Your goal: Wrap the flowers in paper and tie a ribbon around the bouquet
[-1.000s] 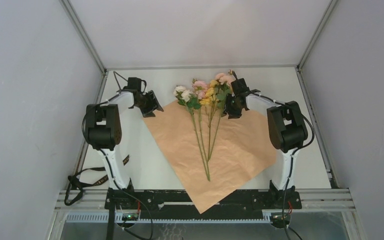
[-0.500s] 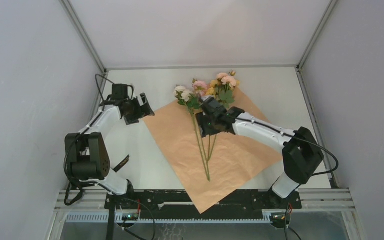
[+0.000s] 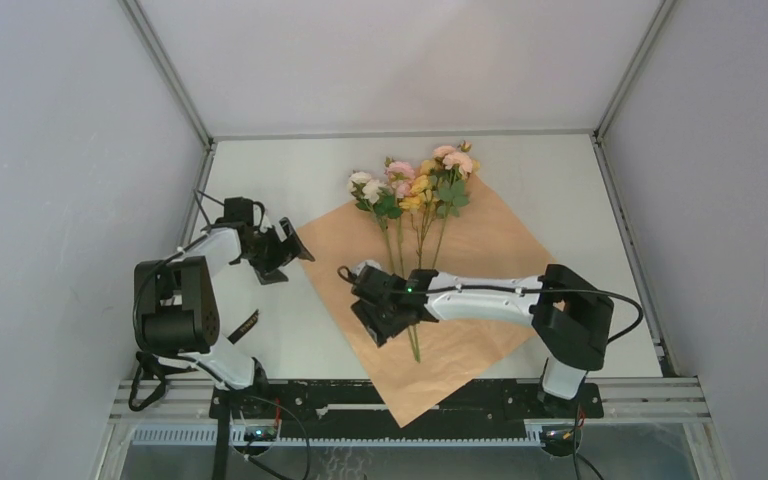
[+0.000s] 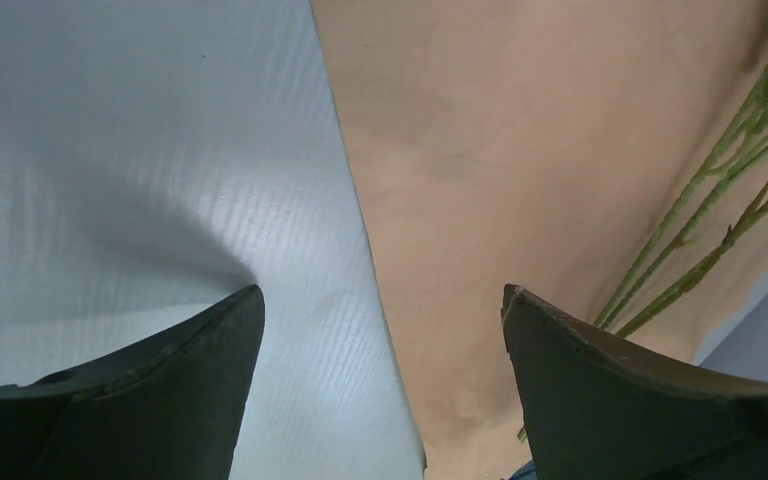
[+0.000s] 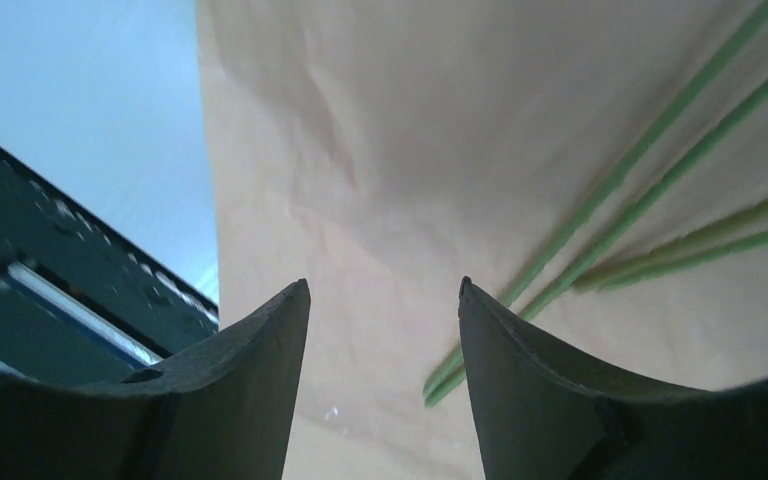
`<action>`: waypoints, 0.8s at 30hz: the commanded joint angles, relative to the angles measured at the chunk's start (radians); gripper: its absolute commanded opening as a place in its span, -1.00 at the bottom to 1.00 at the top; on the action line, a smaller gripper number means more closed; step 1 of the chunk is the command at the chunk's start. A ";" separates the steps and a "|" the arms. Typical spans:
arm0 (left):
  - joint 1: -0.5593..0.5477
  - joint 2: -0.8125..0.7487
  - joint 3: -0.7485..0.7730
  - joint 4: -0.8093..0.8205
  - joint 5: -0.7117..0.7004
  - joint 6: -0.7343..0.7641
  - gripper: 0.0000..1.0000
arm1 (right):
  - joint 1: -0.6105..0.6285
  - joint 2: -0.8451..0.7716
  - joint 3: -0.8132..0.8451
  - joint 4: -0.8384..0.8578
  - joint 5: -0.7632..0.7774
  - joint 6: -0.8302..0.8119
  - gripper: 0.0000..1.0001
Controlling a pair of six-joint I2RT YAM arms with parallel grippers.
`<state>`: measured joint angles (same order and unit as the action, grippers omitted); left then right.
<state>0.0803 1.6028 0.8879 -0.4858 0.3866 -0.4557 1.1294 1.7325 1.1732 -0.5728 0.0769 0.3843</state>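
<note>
On the left side of the table (image 3: 260,180), the left gripper (image 3: 290,250) is seen just beside the left corner of the paper (image 3: 490,250). Its jaws are spread wide and nothing is gripped between them. In the left wrist view the edge of the paper passes under the gap between the two fingers.

The paper is laid flat as a diamond with its tan face up. One corner points toward the near edge of the table and reaches over the rail there.

Further to the right, the right gripper (image 3: 378,318) is placed over the near-left part of the paper, its arm stretched across the sheet from the right. Its jaws are parted as well, less widely, and nothing is held.

The flowers (image 3: 415,190) are laid on the paper with their long axis running from far to near. The blooms point to the far side and the thin green stalks come together toward the near side. The stalk ends show in the gap between the right gripper's fingers in the right wrist view, next to the right-hand finger.
</note>
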 commanded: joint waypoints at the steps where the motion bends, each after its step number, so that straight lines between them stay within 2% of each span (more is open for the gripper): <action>1: -0.016 -0.066 -0.026 0.064 0.082 0.012 0.81 | 0.002 -0.137 -0.082 -0.106 -0.003 0.102 0.30; 3: -0.029 -0.096 -0.015 0.061 0.111 0.052 0.64 | -0.013 -0.203 -0.149 -0.116 -0.033 0.155 0.28; 5: -0.068 -0.145 0.014 0.047 0.185 0.217 0.44 | -0.034 -0.268 -0.213 -0.119 -0.057 0.230 0.28; 6: -0.125 -0.180 0.032 0.014 0.207 0.367 0.40 | -0.056 -0.299 -0.250 -0.115 -0.080 0.270 0.28; 7: -0.175 -0.220 0.041 -0.054 0.214 0.548 0.40 | -0.084 -0.333 -0.290 -0.100 -0.113 0.305 0.28; 9: -0.282 -0.321 0.000 -0.109 0.139 0.845 0.43 | -0.152 -0.396 -0.371 -0.055 -0.144 0.355 0.27; 13: -0.422 -0.433 -0.088 -0.174 0.096 1.239 0.43 | -0.227 -0.475 -0.442 -0.001 -0.160 0.375 0.26; 17: -0.527 -0.548 -0.259 -0.175 0.121 1.678 0.50 | -0.243 -0.502 -0.452 0.036 -0.156 0.364 0.25; 18: -0.539 -0.552 -0.285 -0.174 0.134 1.748 0.51 | -0.238 -0.502 -0.453 0.038 -0.149 0.365 0.25; 20: -0.567 -0.567 -0.347 -0.096 0.137 1.789 0.53 | -0.220 -0.504 -0.452 0.043 -0.128 0.375 0.25; 24: -0.658 -0.593 -0.475 0.102 0.018 1.870 0.55 | -0.156 -0.513 -0.467 0.084 -0.102 0.412 0.25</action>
<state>-0.5121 1.0462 0.4946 -0.5774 0.4751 1.1812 0.9207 1.2522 0.7120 -0.5674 -0.0505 0.7444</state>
